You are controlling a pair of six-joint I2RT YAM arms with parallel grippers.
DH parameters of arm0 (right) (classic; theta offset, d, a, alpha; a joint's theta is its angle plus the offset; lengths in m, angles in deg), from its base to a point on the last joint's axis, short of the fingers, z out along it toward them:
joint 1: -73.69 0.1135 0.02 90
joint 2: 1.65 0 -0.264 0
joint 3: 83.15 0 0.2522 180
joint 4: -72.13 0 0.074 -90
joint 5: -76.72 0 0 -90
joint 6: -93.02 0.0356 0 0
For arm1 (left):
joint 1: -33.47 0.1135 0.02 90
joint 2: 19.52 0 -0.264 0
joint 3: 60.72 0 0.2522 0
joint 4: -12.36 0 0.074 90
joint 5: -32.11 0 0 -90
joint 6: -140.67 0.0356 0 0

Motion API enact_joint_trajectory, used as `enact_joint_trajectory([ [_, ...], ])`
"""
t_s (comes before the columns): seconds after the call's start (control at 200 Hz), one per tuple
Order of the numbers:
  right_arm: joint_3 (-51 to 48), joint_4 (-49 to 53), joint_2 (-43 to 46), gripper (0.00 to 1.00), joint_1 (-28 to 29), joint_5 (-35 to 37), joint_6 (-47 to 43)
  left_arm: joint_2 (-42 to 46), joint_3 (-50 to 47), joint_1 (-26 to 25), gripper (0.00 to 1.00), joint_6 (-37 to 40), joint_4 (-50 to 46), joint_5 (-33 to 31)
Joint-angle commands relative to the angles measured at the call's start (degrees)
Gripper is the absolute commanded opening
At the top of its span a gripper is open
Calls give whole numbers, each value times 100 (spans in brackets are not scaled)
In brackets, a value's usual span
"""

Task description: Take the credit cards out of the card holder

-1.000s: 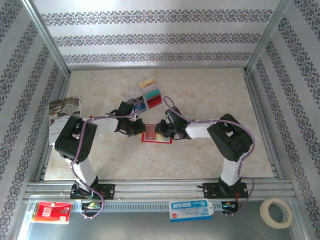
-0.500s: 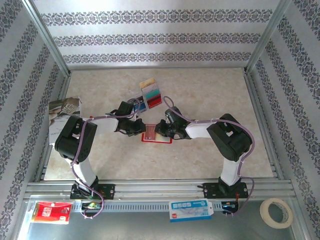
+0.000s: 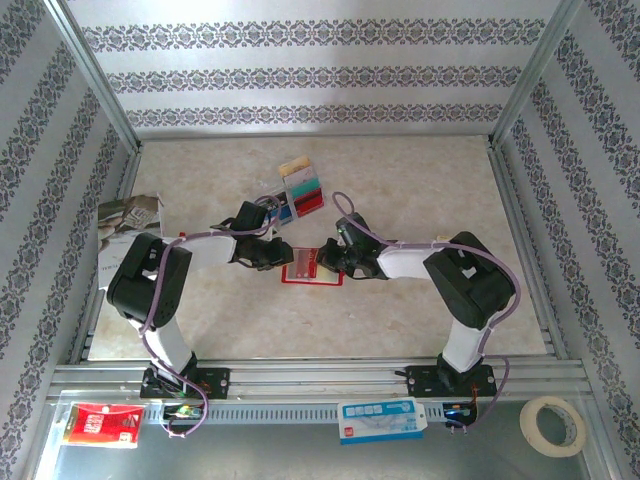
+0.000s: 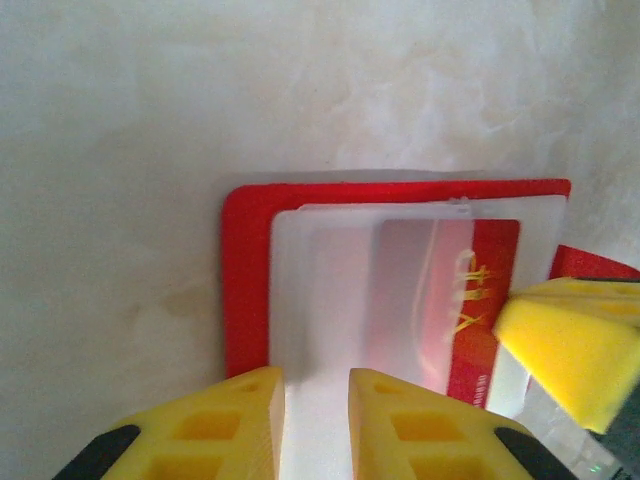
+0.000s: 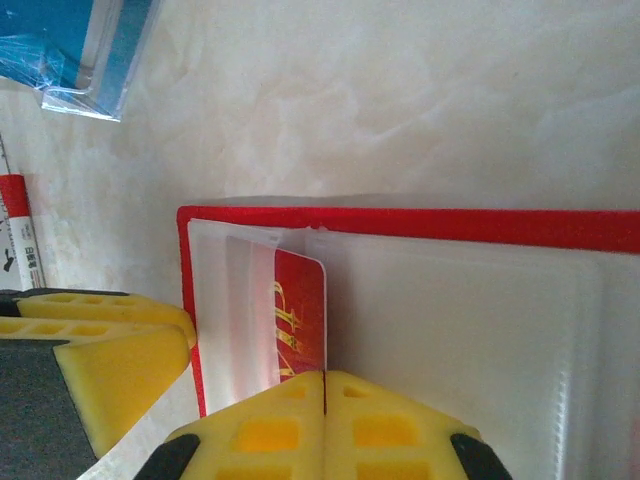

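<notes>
1. Marble-patterned table [image 3: 430, 200] carries the open red card holder [image 3: 310, 275] near its middle.
2. Left gripper [image 4: 315, 385] stands slightly parted over the holder's clear pocket [image 4: 330, 290].
3. Right gripper [image 5: 325, 385] is closed, pinching a red credit card [image 5: 300, 315] in that pocket.

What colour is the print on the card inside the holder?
Gold print; clearest in right wrist view.

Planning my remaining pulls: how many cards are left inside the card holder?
1: a red card with gold print, in the clear pocket of the card holder, its edge pinched by the shut right gripper. Others may be hidden in pockets.
</notes>
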Motion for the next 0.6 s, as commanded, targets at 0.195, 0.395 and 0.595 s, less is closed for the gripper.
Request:
enact_joint_trajectory([
  [0.195, -45, 14, 39, 0, 5, 115, -47, 477, 81, -164, 23, 312, -48, 120],
  [0.395, -11, -64, -33, 1, 3, 24, -17, 88, 206, -351, 21, 155, 147, 244],
  [0.595, -63, -141, -4, 2, -15, -78, -53, -307, 485, -370, 19, 250, -98, -17],
])
